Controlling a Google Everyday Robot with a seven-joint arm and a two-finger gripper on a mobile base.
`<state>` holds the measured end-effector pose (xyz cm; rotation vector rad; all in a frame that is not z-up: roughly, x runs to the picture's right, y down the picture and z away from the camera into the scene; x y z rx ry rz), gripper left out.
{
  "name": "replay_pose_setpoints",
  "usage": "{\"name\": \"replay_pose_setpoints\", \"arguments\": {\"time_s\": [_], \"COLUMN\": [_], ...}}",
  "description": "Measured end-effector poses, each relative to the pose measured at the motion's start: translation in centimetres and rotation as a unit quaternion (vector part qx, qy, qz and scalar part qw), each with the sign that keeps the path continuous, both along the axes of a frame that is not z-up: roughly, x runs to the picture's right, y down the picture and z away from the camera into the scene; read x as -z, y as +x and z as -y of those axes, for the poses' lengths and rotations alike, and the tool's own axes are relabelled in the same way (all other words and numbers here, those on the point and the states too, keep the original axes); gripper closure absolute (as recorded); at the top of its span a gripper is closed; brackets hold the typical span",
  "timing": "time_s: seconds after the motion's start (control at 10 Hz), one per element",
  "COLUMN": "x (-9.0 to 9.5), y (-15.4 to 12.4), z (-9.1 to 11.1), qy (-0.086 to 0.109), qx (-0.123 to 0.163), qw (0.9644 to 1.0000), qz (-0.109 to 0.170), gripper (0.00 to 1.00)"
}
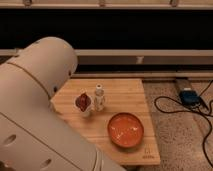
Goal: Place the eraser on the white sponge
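Observation:
My gripper is not in view; only the large white arm [35, 105] shows, filling the left and the foreground. No eraser and no white sponge show in the camera view; they may be hidden behind the arm or out of view. On the wooden table [125, 92] stand a small white bottle [99, 97], a dark red object in a white cup [83, 103] and an orange bowl [125, 129].
The arm covers the table's left part. A blue device [190, 96] and black cables [172, 107] lie on the speckled floor to the right of the table. A dark wall with pale rails runs behind.

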<state>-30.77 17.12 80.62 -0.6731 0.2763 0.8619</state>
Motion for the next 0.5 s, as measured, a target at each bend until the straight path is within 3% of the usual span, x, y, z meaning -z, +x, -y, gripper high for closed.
{"name": "replay_pose_setpoints", "arguments": {"time_s": [0.2,0.5], "x": [0.25,0.31], "y": [0.61,0.4], "z": [1.31,1.22], "qy": [0.001,0.001], "qx": [-0.023,-0.022], "qw": [0.9997,0.9997], "qz": [0.005,0.007], "gripper": [0.2,0.2]}}
